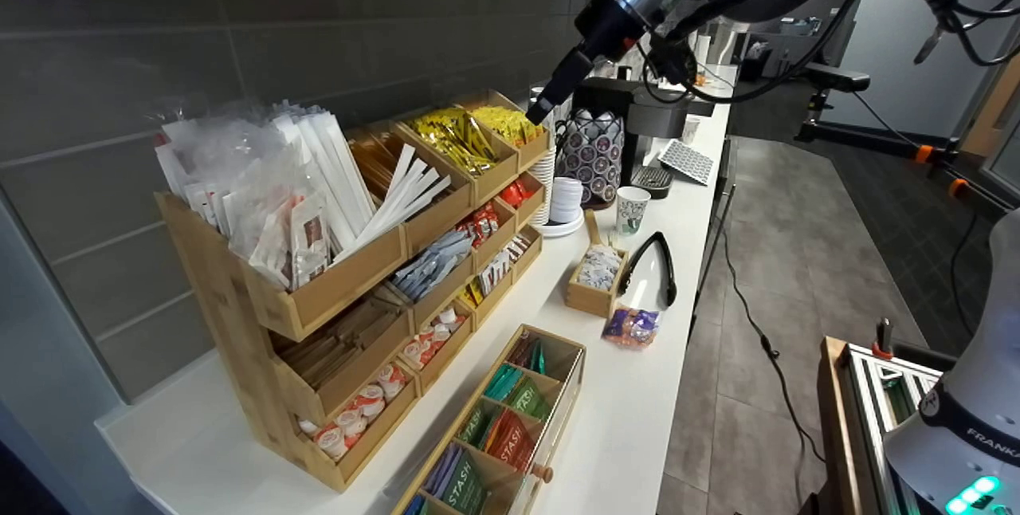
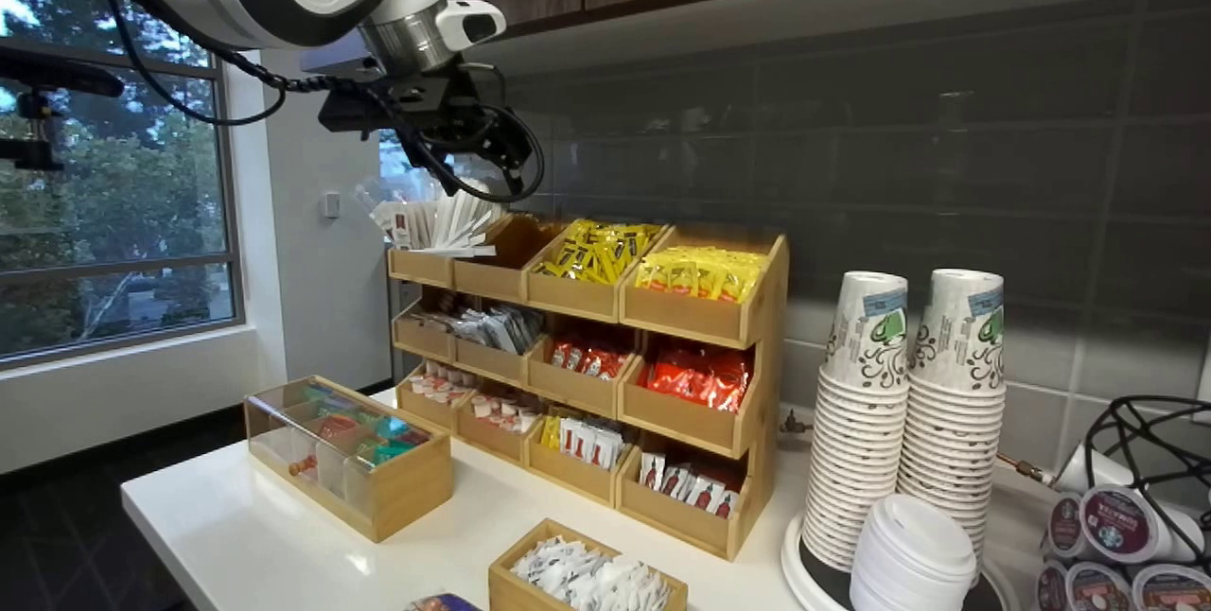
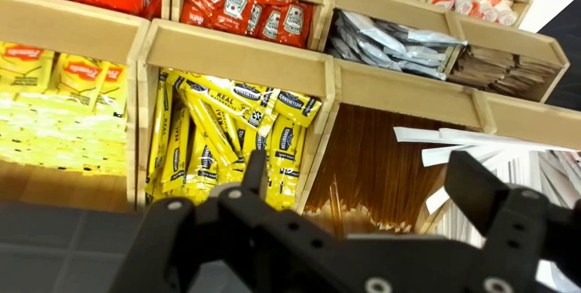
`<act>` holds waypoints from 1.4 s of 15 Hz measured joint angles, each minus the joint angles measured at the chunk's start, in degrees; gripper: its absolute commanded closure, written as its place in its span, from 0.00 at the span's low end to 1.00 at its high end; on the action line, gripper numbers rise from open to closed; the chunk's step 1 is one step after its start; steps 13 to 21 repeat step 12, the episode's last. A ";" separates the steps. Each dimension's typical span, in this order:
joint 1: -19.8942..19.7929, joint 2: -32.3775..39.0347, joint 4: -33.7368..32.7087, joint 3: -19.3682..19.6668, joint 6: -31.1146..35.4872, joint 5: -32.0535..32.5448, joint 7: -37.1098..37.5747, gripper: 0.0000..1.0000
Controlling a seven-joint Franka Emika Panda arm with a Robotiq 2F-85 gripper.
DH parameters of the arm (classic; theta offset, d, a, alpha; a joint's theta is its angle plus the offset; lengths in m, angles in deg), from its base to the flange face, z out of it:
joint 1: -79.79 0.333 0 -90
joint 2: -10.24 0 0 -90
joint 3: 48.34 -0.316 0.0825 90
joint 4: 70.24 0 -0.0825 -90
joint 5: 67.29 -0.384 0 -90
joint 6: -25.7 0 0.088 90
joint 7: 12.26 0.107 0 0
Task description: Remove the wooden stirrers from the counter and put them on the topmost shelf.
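Stirrers, thin and glossy brown, sit packed side by side in a compartment of the topmost shelf, directly below the hand, whose two fingers are spread wide and grip nothing. I take these to be the wooden ones meant, so the job looks finished or nearly so. A single stick slants apart from the bunch, its outline blurred. Each should prove very light, stiff along its length, slick and easily snapped; a small bunch pinched across the middle would hold best, since a loose bundle may fan out and slide. On one side of the hand, the next compartment holds yellow mayonnaise packets; on the opposite side, long white sticks crowd the end bin, several leaning over toward the stirrers. Farther below the hand, the middle tier carries red ketchup packets, silvery pouches and flat brown packets; the lowest tier includes small lidded cups. Lowest and well apart from the hand, the white counter bears a tea box and a wooden box of white packets.
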 measured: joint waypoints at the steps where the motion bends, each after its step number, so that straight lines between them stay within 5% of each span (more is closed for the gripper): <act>1: -0.46 -0.95 0.22 -0.35 -1.76 1.29 1.18 0.00; 9: -2.49 -5.01 0.43 -1.40 -16.68 5.80 5.35 0.00; 21: -2.63 -5.13 0.45 -1.40 -17.24 5.80 5.35 0.00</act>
